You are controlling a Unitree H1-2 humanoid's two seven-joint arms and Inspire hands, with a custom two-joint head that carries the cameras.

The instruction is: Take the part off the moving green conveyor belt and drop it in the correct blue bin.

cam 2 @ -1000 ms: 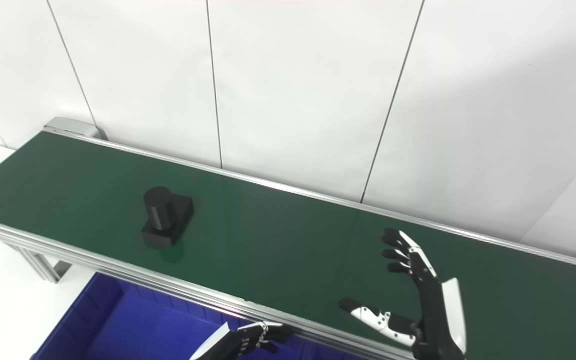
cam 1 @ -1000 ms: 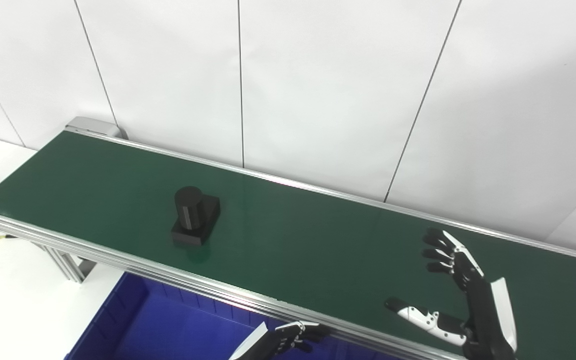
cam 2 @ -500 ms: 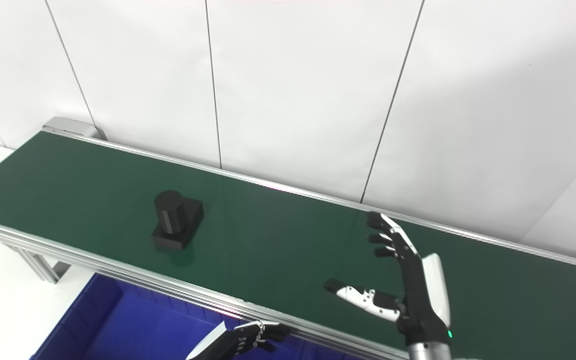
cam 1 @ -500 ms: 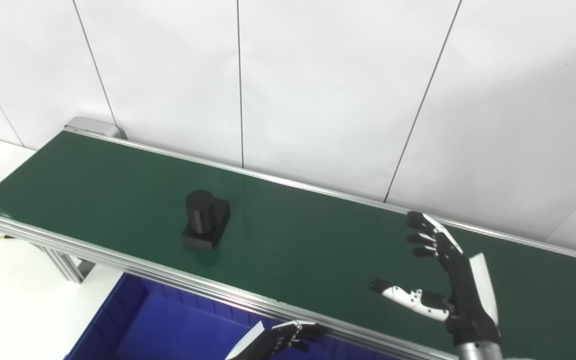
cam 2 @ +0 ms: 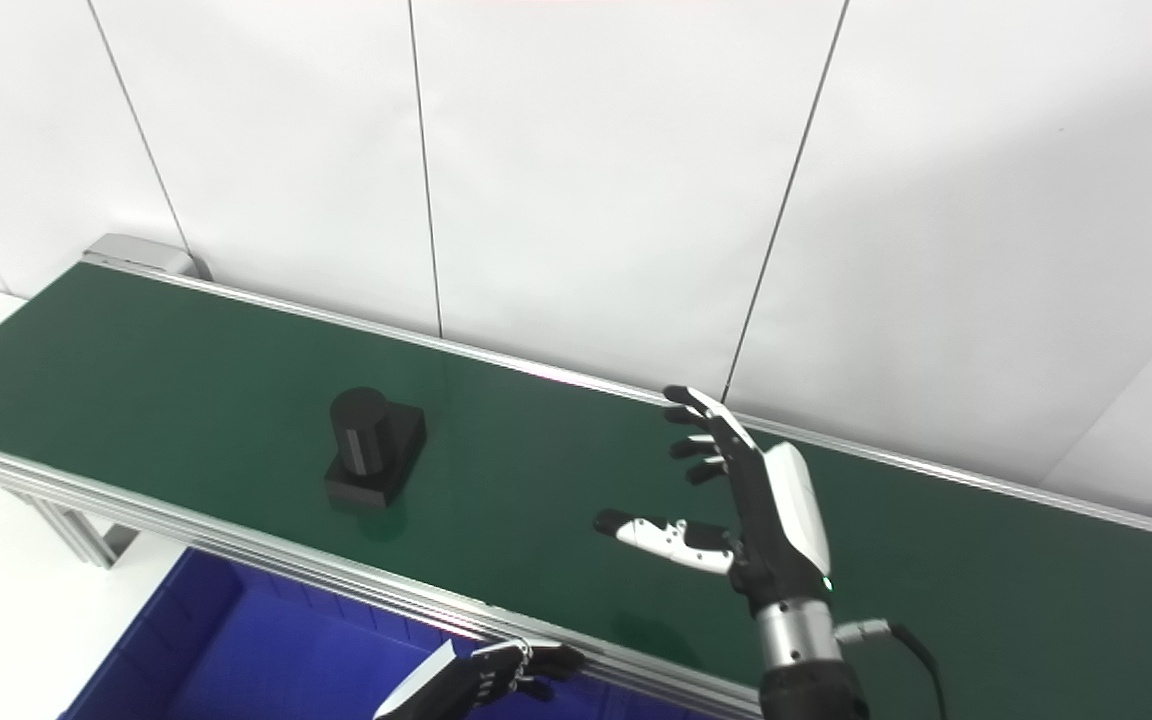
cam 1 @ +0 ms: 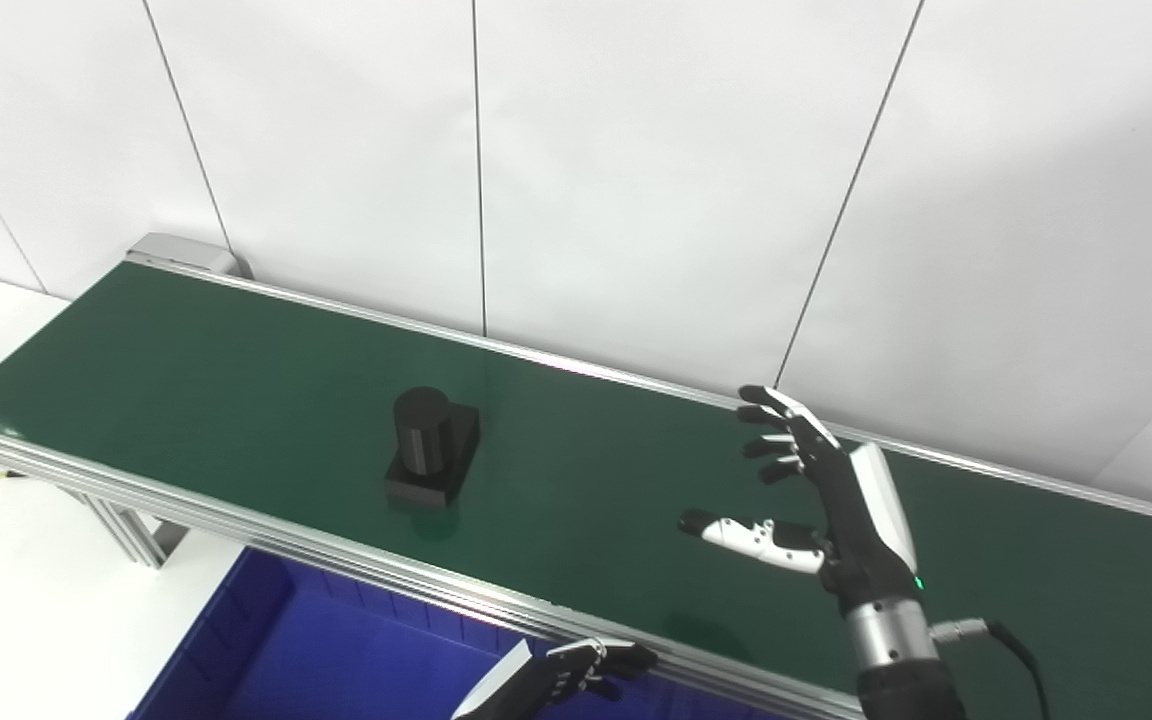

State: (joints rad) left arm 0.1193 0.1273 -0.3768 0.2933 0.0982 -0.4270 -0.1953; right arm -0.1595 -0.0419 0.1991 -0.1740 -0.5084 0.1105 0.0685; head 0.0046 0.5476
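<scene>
- Closest to me, down at the bottom edge, the left hand (cam 1: 576,672) pokes up just in front of the green conveyor belt (cam 1: 236,390), right against its near aluminium rail (cam 1: 286,535). Its dark fingers (cam 2: 521,672) are open; I can't tell whether anything sits inside them, since most of the hand is cut off by the picture's edge.
- Under that hand and below the belt's near rail sits the blue bin (cam 1: 336,650), open-topped, with only its inside and left wall showing.
- Next out, over the belt's right half, the right hand (cam 1: 836,510) stands raised on its wrist, palm turned toward the belt's left end. Its fingers (cam 2: 701,440) are stretched out and spread apart, the thumb (cam 1: 751,533) held wide and pointing left, holding nothing. A cable (cam 1: 996,640) trails from the wrist.
- The part (cam 1: 431,447), a black upright cylinder on a flat square base, rests on the belt left of its middle, nearer the near rail than the far one. It is well apart from the right hand, with bare belt between them, and untouched by either hand.
- Behind the belt's far rail (cam 1: 586,370) rises a white panelled wall (cam 1: 636,170) with thin dark seams.
</scene>
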